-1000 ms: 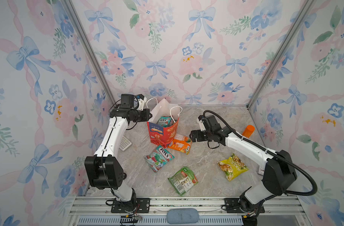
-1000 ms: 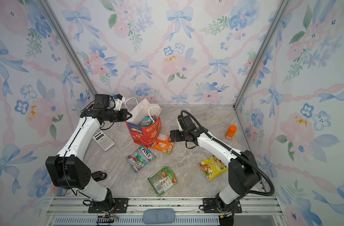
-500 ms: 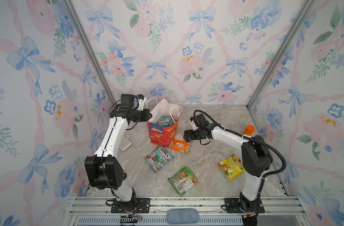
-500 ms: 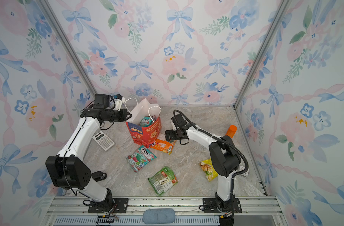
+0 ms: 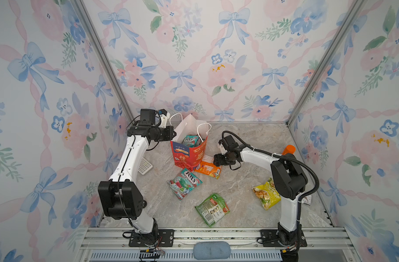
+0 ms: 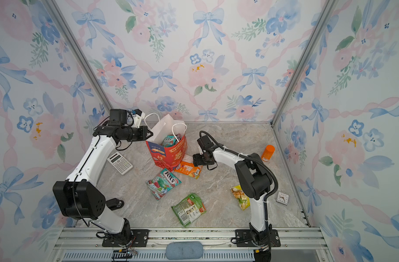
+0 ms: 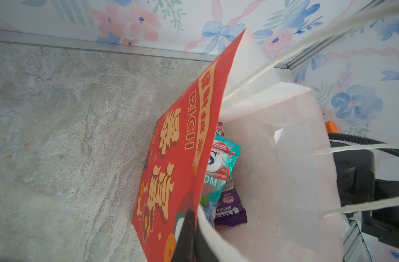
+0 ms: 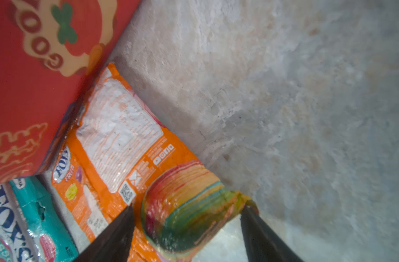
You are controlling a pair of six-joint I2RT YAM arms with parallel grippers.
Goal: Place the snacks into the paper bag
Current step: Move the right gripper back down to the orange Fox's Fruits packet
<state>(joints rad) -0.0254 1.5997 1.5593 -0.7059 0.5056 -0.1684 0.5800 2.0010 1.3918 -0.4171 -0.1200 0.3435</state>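
Leftmost, a white calculator [image 6: 120, 162] lies flat on the marble surface [image 6: 228, 136]. Next, the left pincer [image 7: 189, 236] is clamped together on the rim of the paper bag [image 5: 187, 156] at its left side, a grip that only the left wrist view shows closely. The bag stands upright near the back wall. It is red outside with gold and blue print and white inside, with its mouth open and 2 white cord handles raised.

Both top views show 1 teal packet [image 5: 190, 140] poking up inside, and the left wrist view adds a purple packet [image 7: 230, 205] beside it. Just in front of the bag lies a teal FOX'S packet [image 5: 184, 182]. The orange packet [image 5: 208, 169] lies against the bag's base, and a green packet [image 5: 212, 208] sits nearer the front rail.

The right pincer [image 8: 187, 226] is low, jaws apart, straddling the orange packet's rainbow-printed end. Only the right wrist view shows this, and I cannot tell whether the tips press it.

Further right are a yellow packet [image 5: 265, 196] partly behind the right arm, an upright orange bottle [image 6: 268, 153] and a small clock [image 6: 282, 198].
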